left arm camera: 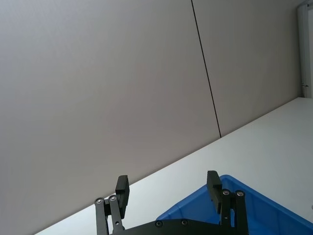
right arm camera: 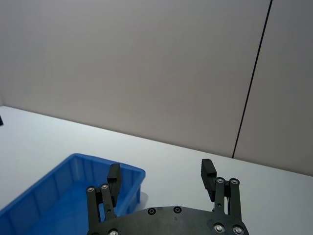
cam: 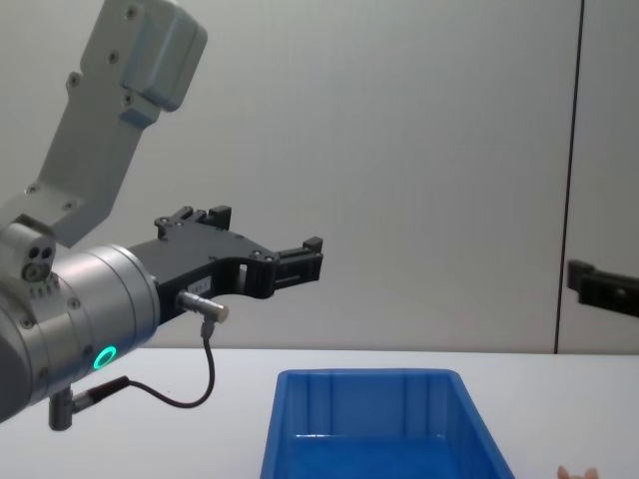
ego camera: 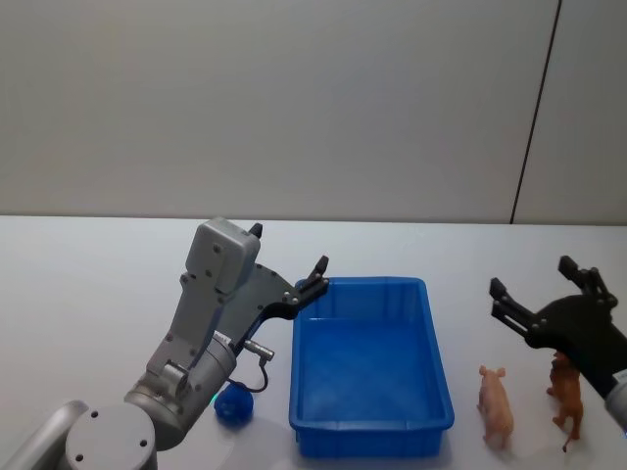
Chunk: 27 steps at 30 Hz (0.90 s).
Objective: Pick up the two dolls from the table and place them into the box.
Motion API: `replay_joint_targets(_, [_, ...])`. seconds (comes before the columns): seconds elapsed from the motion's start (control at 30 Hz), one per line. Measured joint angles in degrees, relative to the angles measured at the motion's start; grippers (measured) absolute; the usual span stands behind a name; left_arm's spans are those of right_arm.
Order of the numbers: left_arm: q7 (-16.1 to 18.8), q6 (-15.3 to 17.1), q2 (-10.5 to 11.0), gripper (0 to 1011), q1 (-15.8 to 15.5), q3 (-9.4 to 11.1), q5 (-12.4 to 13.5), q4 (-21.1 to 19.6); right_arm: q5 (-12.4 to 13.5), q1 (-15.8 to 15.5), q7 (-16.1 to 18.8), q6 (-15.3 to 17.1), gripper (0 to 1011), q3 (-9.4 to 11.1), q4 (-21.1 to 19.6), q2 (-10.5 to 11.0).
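Bright blue plastic bin [ego camera: 367, 443], rectangular and thick-rimmed, sits at the front middle of the plain white tabletop [ego camera: 98, 294], with bare surface open behind it and far out to the left. Just to its right stands the pale peach-pink soft doll [ego camera: 496, 403], apart from the bin's wall. The reddish-brown soft doll [ego camera: 566, 392] stands near it on the right, close to the picture's edge. The right gripper [ego camera: 532, 276] hangs over the brown doll with its fingers spread wide and nothing between them, and its black frame covers the doll's upper part. The left gripper [ego camera: 287, 249] is raised beside the bin's far left corner, its fingers likewise spread and holding nothing. Under the left arm, a small dark blue round thing [ego camera: 233, 404] lies on the tabletop, partly hidden and hard to make out. The chest view shows both grippers well above the tabletop, the left gripper [cam: 265, 230] reaching in from the side and one finger of the right gripper [cam: 599, 284] cut by the edge. At that view's lower border only the tips of the pink doll [cam: 574, 471] rise into sight. Each wrist view looks past its spread fingers, left [left arm camera: 167, 183] and right [right arm camera: 160, 170], to a corner of the bin [left arm camera: 244, 196] [right arm camera: 73, 166] and the grey panelled wall [right arm camera: 146, 63].
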Motion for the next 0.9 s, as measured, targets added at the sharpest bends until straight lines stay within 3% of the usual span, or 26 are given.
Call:
replay_joint_targets(0.5, [0.0, 0.0, 0.0, 1001, 0.0, 0.0, 0.0, 0.0, -0.46, -0.17, 2.63, 3.78, 1001, 2.7, 4.13, 3.83])
replay_joint_targets(0.9, [0.0, 0.0, 0.0, 1001, 0.0, 0.0, 0.0, 0.0, -0.85, 0.82, 3.53, 9.83, 1001, 3.3, 7.4, 4.51])
